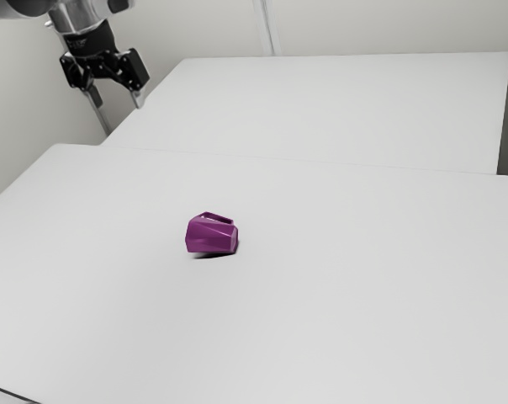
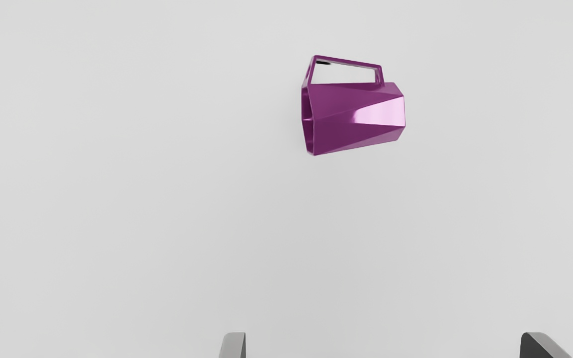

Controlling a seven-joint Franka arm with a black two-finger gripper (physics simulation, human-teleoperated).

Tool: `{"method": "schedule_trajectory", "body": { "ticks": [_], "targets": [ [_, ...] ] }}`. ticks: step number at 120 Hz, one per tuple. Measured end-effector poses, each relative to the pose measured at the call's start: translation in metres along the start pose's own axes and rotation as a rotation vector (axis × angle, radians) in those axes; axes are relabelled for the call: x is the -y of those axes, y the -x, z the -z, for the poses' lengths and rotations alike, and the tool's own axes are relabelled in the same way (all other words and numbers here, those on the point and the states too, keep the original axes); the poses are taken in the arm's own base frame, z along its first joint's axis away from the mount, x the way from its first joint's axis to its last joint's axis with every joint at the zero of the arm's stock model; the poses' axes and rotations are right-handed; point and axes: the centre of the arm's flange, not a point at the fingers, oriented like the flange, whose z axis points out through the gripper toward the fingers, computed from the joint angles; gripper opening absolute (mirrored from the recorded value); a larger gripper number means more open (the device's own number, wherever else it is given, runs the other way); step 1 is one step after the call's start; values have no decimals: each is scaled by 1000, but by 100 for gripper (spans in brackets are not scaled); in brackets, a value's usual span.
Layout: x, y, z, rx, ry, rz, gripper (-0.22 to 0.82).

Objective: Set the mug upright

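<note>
High at the exterior view's upper left, my gripper [image 1: 117, 100] hangs well apart from the purple mug [image 1: 211, 235]. The faceted mug lies on its side on the white table, its handle on the upper side. In the wrist view the mug [image 2: 356, 117] shows its open mouth at one end and its closed base at the other, with the angular handle along one side. My gripper [image 2: 383, 345] is open, its fingertips wide apart with nothing between them.
The white table [image 1: 321, 320] carries the mug. Behind it is another white surface [image 1: 338, 109], with pale walls around. A thin dark line [image 1: 10, 392] crosses the exterior view's lower left corner.
</note>
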Motion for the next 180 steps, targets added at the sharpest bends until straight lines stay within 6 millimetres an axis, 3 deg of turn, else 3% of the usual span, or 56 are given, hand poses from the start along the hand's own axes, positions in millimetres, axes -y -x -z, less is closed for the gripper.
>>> {"method": "schedule_trajectory", "body": {
  "ticks": [11, 16, 23, 28, 32, 41, 45, 50, 74, 89, 102, 125, 160, 164, 180],
  "targets": [
    [1, 0, -7, 30, 1, 0, 60],
    [0, -3, -18, 53, 15, -3, 60],
    [-2, -17, -55, 102, 38, -13, 60],
    [0, -35, -99, 151, 105, -11, 60],
    [25, -50, -136, 185, 176, 36, 60],
    [124, -58, -204, 207, 351, 216, 60],
    [148, -56, -227, 201, 429, 263, 60],
    [162, -56, -249, 184, 517, 295, 60],
    [152, -58, -356, 137, 871, 352, 60],
    [142, -54, -403, 84, 1012, 367, 60],
    [134, -47, -429, 35, 1101, 369, 60],
    [125, -32, -449, -45, 1196, 351, 60],
    [93, -29, -451, -123, 1278, 239, 60],
    [90, -29, -451, -130, 1282, 228, 56],
    [88, -28, -453, -160, 1290, 202, 20]
  ]
}}
